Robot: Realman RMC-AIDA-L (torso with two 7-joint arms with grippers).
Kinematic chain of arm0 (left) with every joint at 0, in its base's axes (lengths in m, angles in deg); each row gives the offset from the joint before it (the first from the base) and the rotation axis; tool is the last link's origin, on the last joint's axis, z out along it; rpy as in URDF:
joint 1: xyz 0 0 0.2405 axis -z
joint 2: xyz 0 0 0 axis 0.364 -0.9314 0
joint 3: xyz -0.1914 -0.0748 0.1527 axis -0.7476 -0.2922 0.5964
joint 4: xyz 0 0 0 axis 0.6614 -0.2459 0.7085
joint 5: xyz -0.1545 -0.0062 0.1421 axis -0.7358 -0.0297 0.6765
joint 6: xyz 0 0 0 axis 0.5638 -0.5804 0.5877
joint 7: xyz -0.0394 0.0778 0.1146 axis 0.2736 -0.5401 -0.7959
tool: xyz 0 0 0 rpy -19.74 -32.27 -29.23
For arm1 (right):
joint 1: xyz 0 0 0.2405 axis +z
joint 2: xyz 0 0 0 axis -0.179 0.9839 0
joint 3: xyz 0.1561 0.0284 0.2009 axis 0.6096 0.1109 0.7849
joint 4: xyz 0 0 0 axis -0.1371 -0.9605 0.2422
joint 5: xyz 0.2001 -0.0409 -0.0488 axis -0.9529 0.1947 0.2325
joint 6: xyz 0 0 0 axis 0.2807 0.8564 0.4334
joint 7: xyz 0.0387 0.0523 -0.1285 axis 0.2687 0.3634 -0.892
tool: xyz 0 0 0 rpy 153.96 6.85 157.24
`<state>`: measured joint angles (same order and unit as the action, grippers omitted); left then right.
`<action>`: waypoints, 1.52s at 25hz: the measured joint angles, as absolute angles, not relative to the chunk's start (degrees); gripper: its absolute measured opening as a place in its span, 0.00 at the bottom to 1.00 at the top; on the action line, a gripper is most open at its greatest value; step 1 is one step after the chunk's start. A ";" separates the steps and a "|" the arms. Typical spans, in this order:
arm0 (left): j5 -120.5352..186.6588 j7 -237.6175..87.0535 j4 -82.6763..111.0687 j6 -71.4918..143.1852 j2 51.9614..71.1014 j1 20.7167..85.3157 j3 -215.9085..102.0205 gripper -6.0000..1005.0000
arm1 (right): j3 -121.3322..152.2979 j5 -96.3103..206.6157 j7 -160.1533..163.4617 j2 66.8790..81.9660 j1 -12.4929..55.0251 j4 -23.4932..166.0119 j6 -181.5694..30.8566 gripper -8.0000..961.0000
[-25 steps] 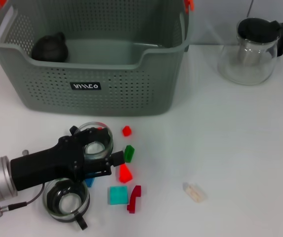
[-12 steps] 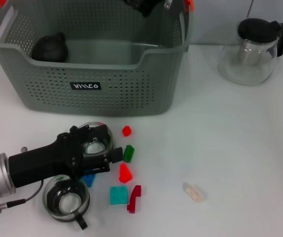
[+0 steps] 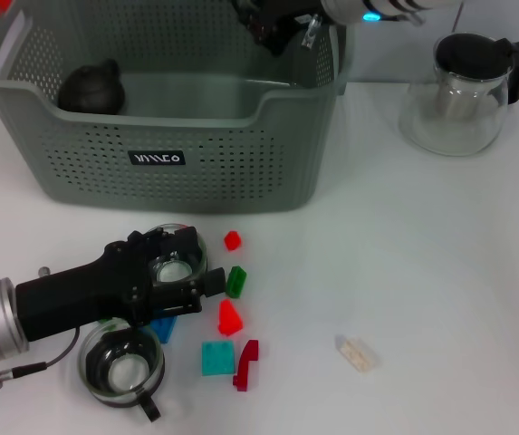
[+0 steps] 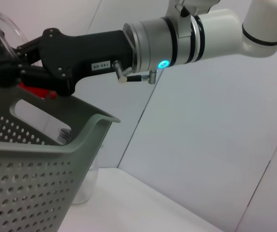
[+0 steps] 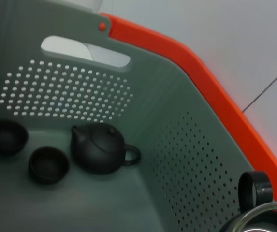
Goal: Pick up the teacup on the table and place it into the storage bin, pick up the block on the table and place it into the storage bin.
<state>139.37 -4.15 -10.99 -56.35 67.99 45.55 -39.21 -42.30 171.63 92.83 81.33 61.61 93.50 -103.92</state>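
The lifted teacup (image 5: 261, 220) is clear glass with a round black handle. It hangs over the storage bin (image 3: 196, 181), and the right gripper (image 3: 273, 23) seems to be clenched on it, at 12 o'clock. The bin is grey-green plastic with rows of small holes and an orange rim. Inside sit a dark round teapot (image 5: 99, 147) and two little dark cups (image 5: 5, 137).

At 7 o'clock the left gripper (image 3: 164, 281) is at the middle teacup (image 3: 176, 263); it is open and does not grip. The front teacup (image 3: 121, 367) stands nearer. Small shiny blocks lie beside them: red (image 3: 232, 240), green (image 3: 236, 281) and teal (image 3: 216, 358). A glass pitcher (image 3: 463, 91) stands at 2 o'clock on the smooth white table (image 3: 422, 272).
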 joint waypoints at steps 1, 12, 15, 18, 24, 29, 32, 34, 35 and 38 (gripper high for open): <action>139.37 -4.15 -10.97 -56.32 67.99 45.57 -39.21 0.93 | -42.57 171.64 92.74 81.44 61.61 93.30 -103.49 0.07; 139.37 -4.15 -10.78 -55.86 67.99 45.69 -39.21 0.93 | -43.79 171.67 92.62 81.79 60.84 92.34 -101.56 0.07; 139.37 -4.15 -10.77 -55.86 67.99 45.69 -39.28 0.93 | -43.79 171.67 92.73 81.86 60.35 92.48 -101.55 0.07; 139.37 -4.15 -10.79 -56.12 67.93 45.69 -39.88 0.93 | -43.79 171.66 93.08 81.86 60.14 92.73 -101.55 0.09; 139.37 -4.13 -10.76 -56.28 67.90 45.51 -40.53 0.93 | -43.92 171.70 93.24 81.85 60.06 92.83 -101.84 0.11; 139.37 -4.08 -10.75 -56.65 67.90 45.36 -40.53 0.93 | -43.96 171.72 93.41 81.85 60.07 93.05 -101.90 0.32; 139.37 -4.07 -10.84 -57.02 67.91 45.32 -40.60 0.93 | -43.96 171.72 93.94 81.86 59.48 94.85 -102.71 0.39; 139.37 -4.06 -10.96 -57.12 67.90 45.27 -40.69 0.93 | -44.01 171.64 94.52 81.96 58.23 97.65 -104.14 0.44; 139.38 -4.06 -10.97 -57.20 67.91 45.25 -40.69 0.93 | -44.17 171.50 94.98 82.08 57.29 100.21 -105.10 0.46; 139.37 -4.06 -11.05 -57.54 67.84 45.27 -40.74 0.93 | -44.82 170.64 96.78 82.34 54.02 108.91 -108.06 0.54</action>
<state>139.37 -4.06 -11.05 -57.54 67.84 45.27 -40.74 -44.82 170.64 96.78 82.34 54.02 108.91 -108.06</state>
